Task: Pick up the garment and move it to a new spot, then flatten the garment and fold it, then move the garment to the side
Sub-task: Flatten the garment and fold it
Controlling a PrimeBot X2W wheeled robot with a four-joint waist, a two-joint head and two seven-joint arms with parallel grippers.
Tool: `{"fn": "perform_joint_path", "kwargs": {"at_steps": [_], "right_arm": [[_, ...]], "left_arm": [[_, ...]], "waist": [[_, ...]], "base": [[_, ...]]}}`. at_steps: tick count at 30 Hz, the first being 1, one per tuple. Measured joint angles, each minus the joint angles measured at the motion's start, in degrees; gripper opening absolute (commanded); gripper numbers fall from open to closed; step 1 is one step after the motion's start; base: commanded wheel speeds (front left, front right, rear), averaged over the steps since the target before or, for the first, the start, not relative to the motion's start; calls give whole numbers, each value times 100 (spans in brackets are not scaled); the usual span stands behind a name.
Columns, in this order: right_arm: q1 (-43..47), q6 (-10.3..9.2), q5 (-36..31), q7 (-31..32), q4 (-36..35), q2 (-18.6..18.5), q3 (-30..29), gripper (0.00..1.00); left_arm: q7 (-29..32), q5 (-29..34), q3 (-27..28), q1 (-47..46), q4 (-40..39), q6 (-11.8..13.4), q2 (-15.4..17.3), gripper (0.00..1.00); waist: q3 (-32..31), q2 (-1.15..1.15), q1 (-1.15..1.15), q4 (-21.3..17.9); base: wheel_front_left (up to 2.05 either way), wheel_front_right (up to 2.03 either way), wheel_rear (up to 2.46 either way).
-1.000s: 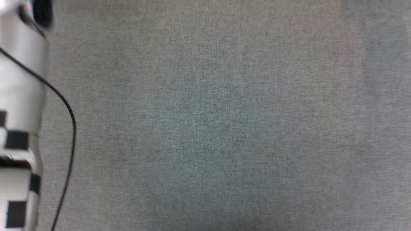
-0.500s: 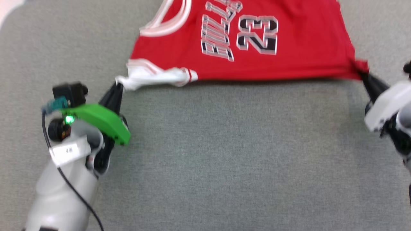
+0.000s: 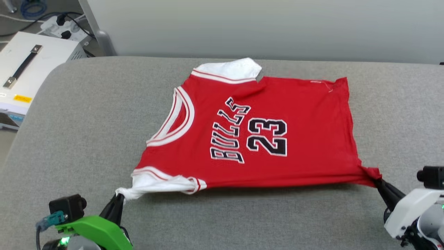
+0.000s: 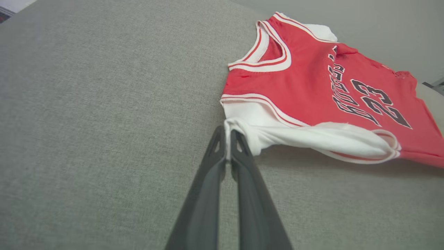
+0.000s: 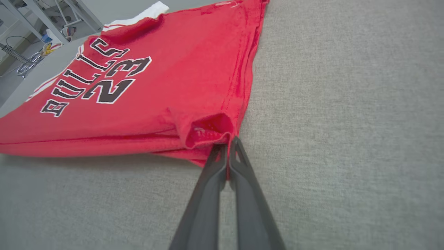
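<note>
The head camera has tipped up, so the whole shirt [image 3: 277,114] now shows in the middle of the frame, not cut off at the top. It lies print-up on the grey tabletop [image 3: 86,121]. The left gripper [image 3: 118,201], lower left, pinches the white sleeve. The right gripper [image 3: 377,181], lower right, pinches the red hem corner. The near edge looks pulled tight, so I think the shirt is being flattened and folding comes next.

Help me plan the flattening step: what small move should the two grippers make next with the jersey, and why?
Probably lower both grippers to lay the jersey's near edge down. The left gripper pinches the white sleeve, the right gripper the red hem corner; that edge hangs raised over the grey surface, shadow beneath, while the rest lies flat.
</note>
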Motion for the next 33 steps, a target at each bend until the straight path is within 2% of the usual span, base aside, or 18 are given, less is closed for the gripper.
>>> {"fn": "perform_joint_path", "kwargs": {"at_steps": [4, 8, 16, 19, 23, 30, 33], "right_arm": [[744, 0, -231, 135, -374, 198, -504, 0], [1469, 0, -491, 399, -867, 474, -1051, 0], [2694, 0, -981, 1195, -1971, 1288, -2009, 0], [2834, -1, -1203, 1451, -2247, 1499, -2205, 0], [2810, -1, -1497, 1678, -2492, 1585, -2356, 0], [2186, -5, -1885, 1850, -2553, 1669, -2393, 0], [1850, -5, -1974, 1850, -2487, 1651, -2365, 0]], "left_arm": [[165, -130, 71, 691, -709, 371, 96, 0], [299, -223, 101, 1250, -1156, 609, 156, 0], [441, -423, 240, 1831, -1727, 809, 218, 0], [514, -487, 226, 1823, -1803, 809, 272, 0], [572, -469, 140, 1675, -1757, 730, 300, 0], [520, -164, -74, 494, -1247, 342, 281, 0], [419, -118, -152, -21, -923, 160, 174, 0]], "waist": [[-206, 0, 0, 8], [-279, 0, 0, 45], [-298, 0, 0, 71], [-295, 0, 0, 51], [-242, 0, 0, 27], [42, 0, 1, 14], [192, 0, 1, 7]], "base": [[0, 0, 0], [0, 0, 0], [0, 0, 0], [0, 0, 0], [0, 0, 0], [0, 0, 0], [0, 0, 0]]}}
